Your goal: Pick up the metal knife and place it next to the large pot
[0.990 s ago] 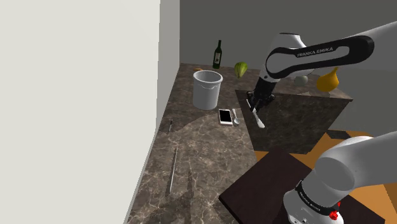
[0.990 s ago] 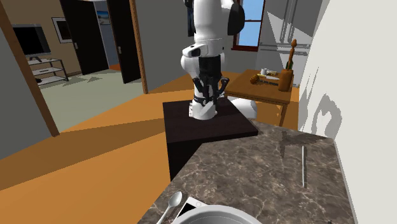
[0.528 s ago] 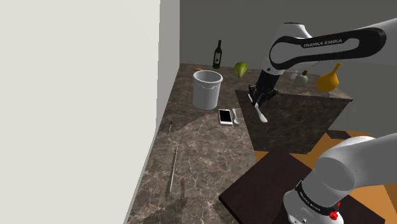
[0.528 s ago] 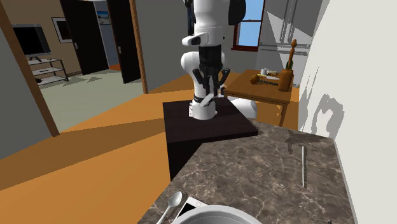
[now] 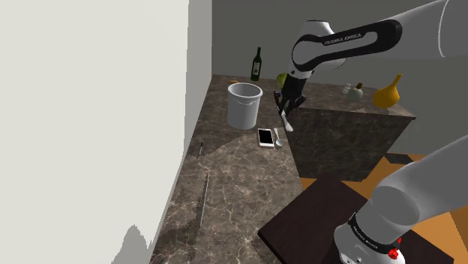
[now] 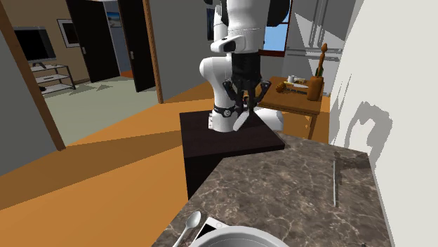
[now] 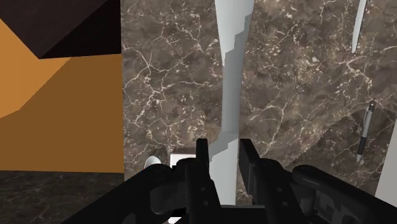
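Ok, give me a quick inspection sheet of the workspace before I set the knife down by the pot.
Surface: dark marbled counter.
Job's things: knife hangs from the gripper over the counter, apart from the pot; white pot stands upright.
Clutter: phone and spoon side by side near the pot; thin rod; pen; bottle; yellow vase.
Gripper: gripper clasps the knife between its fingers.
Cables: nothing seen.
Surroundings: pale wall along the counter, orange floor, dark stand.
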`<state>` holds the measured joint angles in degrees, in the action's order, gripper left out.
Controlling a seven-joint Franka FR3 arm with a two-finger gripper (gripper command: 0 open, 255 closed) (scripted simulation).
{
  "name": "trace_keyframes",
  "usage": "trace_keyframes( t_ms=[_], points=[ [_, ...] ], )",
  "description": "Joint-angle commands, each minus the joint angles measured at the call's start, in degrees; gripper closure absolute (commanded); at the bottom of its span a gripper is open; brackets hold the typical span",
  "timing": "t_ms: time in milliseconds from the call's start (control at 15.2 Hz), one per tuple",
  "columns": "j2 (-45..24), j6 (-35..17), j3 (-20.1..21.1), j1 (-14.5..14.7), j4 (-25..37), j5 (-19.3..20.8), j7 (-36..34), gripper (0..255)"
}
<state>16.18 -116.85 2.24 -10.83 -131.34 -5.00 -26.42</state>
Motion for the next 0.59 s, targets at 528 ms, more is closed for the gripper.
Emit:
trace_keyframes(
  t_ms=[528],
  points=[
    [-23.3, 3.0, 2.3, 1.7, 26.6, 1.5, -4.9, 255]
  ],
)
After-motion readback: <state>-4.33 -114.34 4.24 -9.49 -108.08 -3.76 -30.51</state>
